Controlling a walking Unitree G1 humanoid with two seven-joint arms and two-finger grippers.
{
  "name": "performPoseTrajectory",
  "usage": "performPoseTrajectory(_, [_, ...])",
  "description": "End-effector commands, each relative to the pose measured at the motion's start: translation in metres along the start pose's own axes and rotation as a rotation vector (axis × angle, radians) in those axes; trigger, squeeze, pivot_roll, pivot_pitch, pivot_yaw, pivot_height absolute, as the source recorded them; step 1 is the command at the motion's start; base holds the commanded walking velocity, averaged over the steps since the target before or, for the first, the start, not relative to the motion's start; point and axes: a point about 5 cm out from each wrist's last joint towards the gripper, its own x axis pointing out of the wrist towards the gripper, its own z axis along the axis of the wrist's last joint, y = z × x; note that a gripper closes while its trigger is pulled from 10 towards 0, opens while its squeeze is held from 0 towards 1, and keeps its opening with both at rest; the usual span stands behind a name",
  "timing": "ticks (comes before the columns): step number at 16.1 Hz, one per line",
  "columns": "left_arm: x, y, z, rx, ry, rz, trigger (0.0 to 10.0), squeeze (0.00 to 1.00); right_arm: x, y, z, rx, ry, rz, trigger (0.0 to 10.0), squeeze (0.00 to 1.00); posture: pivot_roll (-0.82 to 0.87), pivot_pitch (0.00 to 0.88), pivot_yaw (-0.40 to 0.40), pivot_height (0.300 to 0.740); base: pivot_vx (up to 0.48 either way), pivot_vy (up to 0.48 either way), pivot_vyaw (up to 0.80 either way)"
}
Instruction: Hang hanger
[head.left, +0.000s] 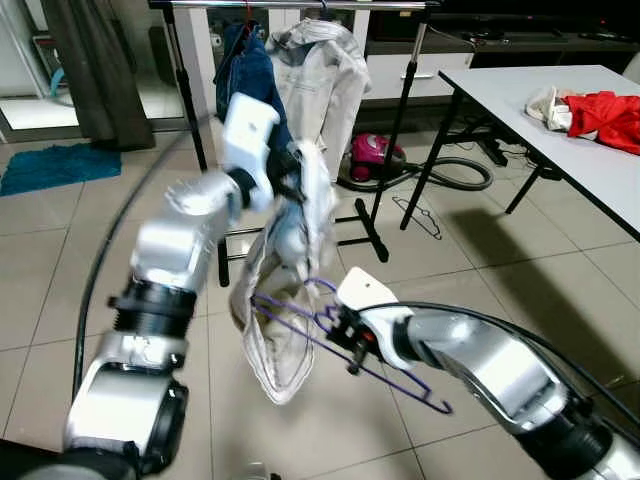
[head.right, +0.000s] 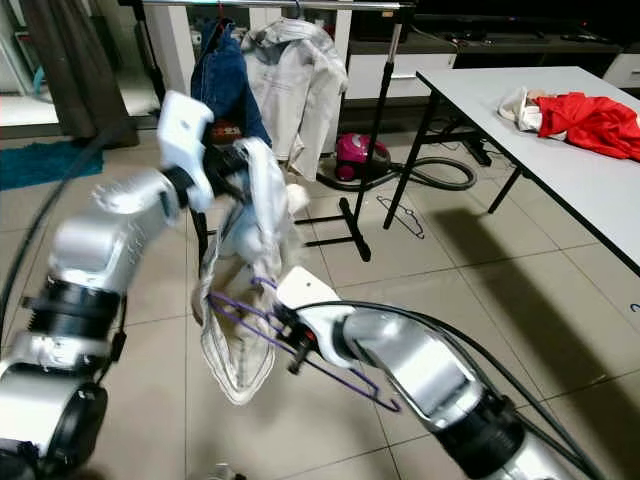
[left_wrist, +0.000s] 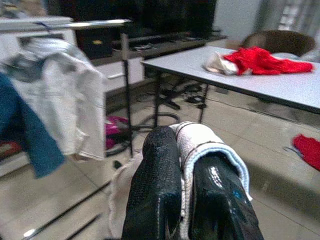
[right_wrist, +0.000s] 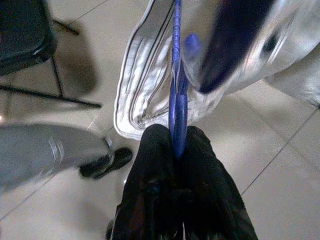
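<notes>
A purple wire hanger (head.left: 392, 377) is pinched in my right gripper (head.left: 346, 336), which is shut on it low in front of me. In the right wrist view the hanger (right_wrist: 176, 80) runs from the black fingers (right_wrist: 150, 165) up into a pale garment. That off-white garment (head.left: 285, 345) hangs from my raised left gripper (head.left: 290, 178), shut on its upper edge; the cloth (left_wrist: 197, 137) shows squeezed between the left fingers (left_wrist: 155, 185). One end of the hanger sits inside the garment's folds. The clothes rail (head.left: 300, 5) is behind, at the top of the left eye view.
A white jacket (head.left: 322, 70) and a blue garment (head.left: 250, 75) hang on the rail. A pink vacuum (head.left: 372, 155) and a loose hanger (head.left: 420, 215) lie by the rack's feet. A white table (head.left: 560, 140) with red cloth (head.left: 605, 115) stands right.
</notes>
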Motion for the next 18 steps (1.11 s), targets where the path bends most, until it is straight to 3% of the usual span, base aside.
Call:
performPoseTrajectory(1, [-0.004, 0.014, 0.021, 0.04, -0.076, 0.062, 0.0, 0.0, -0.007, 0.001, -0.004, 0.004, -0.006, 0.017, 10.0, 0.0, 0.09, 0.0, -0.006, 0.74, 0.0, 0.0, 0.0])
performPoseTrajectory(4, [-0.018, 0.048, 0.02, 0.116, -0.036, 0.204, 0.0, 0.0, -0.054, -0.011, -0.022, 0.061, -0.056, 0.011, 10.0, 0.0, 0.09, 0.0, -0.004, 0.74, 0.0, 0.0, 0.0])
performPoseTrajectory(5, [-0.021, 0.052, 0.018, 0.128, -0.02, 0.207, 0.0, 0.0, -0.072, -0.021, -0.023, 0.089, -0.099, -0.048, 10.0, 0.0, 0.09, 0.0, 0.001, 0.74, 0.0, 0.0, 0.0])
performPoseTrajectory(8, [-0.021, 0.048, 0.012, 0.13, 0.007, 0.162, 0.0, 0.0, -0.101, -0.036, -0.013, 0.144, -0.232, -0.157, 10.0, 0.0, 0.08, 0.0, 0.013, 0.74, 0.0, 0.0, 0.0])
performPoseTrajectory(10, [-0.016, 0.038, 0.01, 0.108, 0.01, 0.11, 0.0, 0.0, -0.102, -0.035, 0.0, 0.152, -0.322, -0.171, 10.0, 0.0, 0.08, 0.0, 0.015, 0.74, 0.0, 0.0, 0.0])
performPoseTrajectory(13, [-0.009, 0.025, 0.011, 0.098, 0.011, 0.075, 0.0, 0.0, -0.08, -0.021, 0.016, 0.157, -0.375, -0.12, 10.0, 0.0, 0.09, 0.0, 0.014, 0.74, 0.0, 0.0, 0.0])
performPoseTrajectory(18, [-0.011, 0.031, 0.007, 0.122, 0.064, 0.107, 0.0, 0.0, -0.071, -0.012, 0.03, 0.2, -0.445, -0.101, 10.0, 0.0, 0.1, 0.0, 0.027, 0.74, 0.0, 0.0, 0.0])
